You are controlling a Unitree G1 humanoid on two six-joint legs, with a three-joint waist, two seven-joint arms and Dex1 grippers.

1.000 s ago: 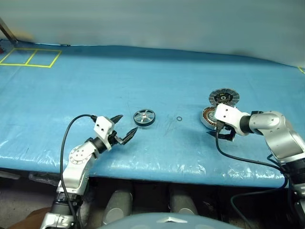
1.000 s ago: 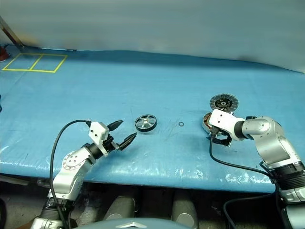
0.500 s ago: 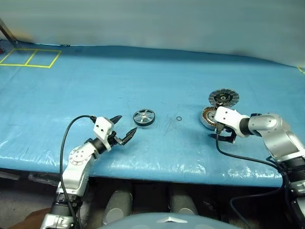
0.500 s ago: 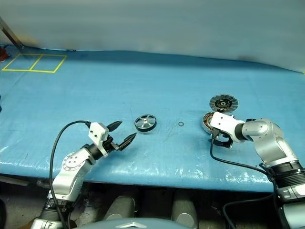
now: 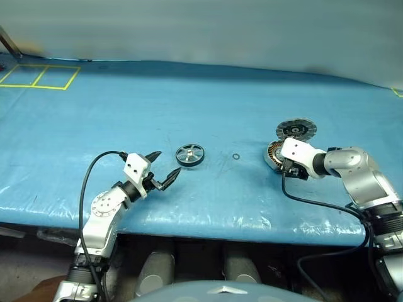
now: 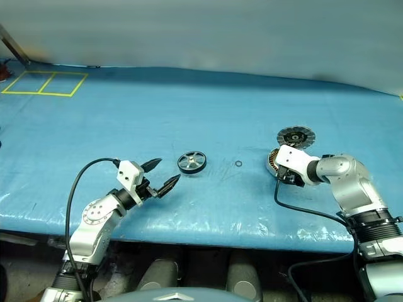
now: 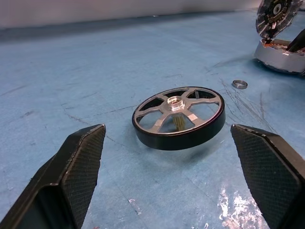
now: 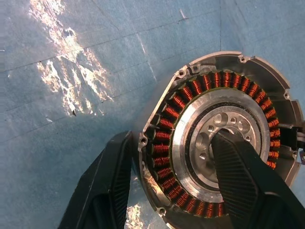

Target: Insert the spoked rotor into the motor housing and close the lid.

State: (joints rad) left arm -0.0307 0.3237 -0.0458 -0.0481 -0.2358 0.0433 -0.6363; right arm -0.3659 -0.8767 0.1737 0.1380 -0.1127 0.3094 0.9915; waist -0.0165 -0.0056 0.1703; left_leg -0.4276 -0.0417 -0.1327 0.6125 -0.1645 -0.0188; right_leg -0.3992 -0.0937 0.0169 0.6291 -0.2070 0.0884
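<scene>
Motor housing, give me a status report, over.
Right gripper straddles the motor housing rim, one finger inside, one outside. Left gripper open, facing the spoked rotor. Lid behind housing. Small ring loose between them.

You are looking at a robot test bench in a lab or workshop, not a home. The table (image 5: 201,94) is wrapped in a glossy blue sheet, scuffed and wrinkled at the near edge, and yellow tape (image 5: 41,76) marks two squares at its far left corner. A plain grey wall (image 5: 201,28) closes the back. The parts laid out are bare machine pieces: a motor housing (image 8: 217,138) with copper coils, a spoked rotor (image 7: 178,117), a segmented dark disc (image 5: 296,129) and a small loose ring (image 5: 236,156). Black cables (image 5: 88,182) run exposed along the arms.
</scene>
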